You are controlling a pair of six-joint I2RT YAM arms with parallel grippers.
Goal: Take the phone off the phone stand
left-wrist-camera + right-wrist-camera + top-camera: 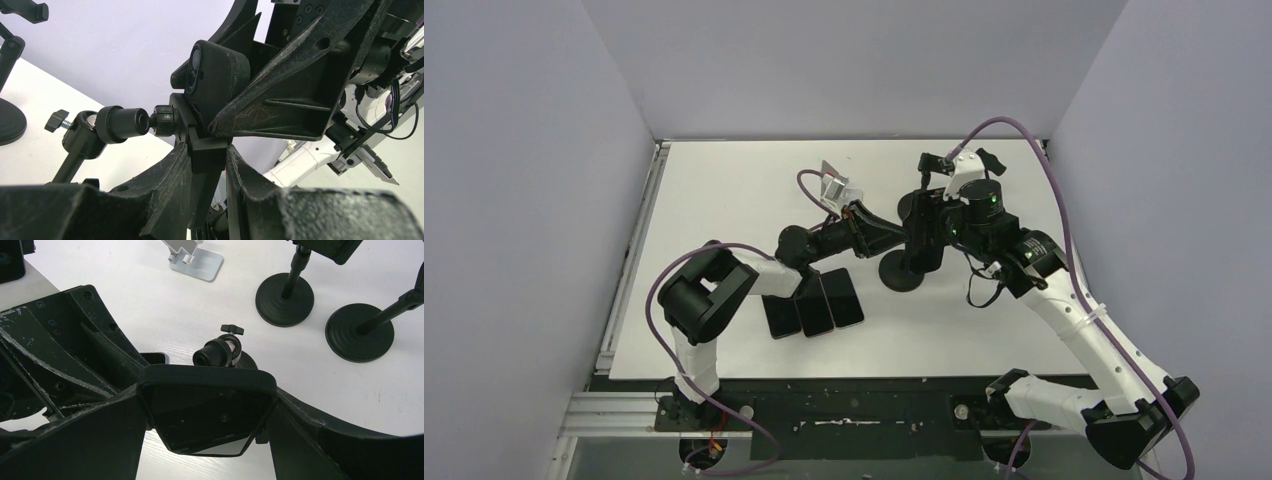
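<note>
The black phone sits upright in the clamp of the black phone stand at the table's middle. My right gripper is shut on the phone, one finger pressed to each long side; it shows in the top view too. From the left wrist I see the phone's back with its camera lenses and the stand's jointed arm. My left gripper is shut on the stand's clamp block just below the phone, reaching in from the left.
Three dark phones lie side by side under the left arm. A silver stand is behind it. Two more black stands with round bases stand beyond the held phone.
</note>
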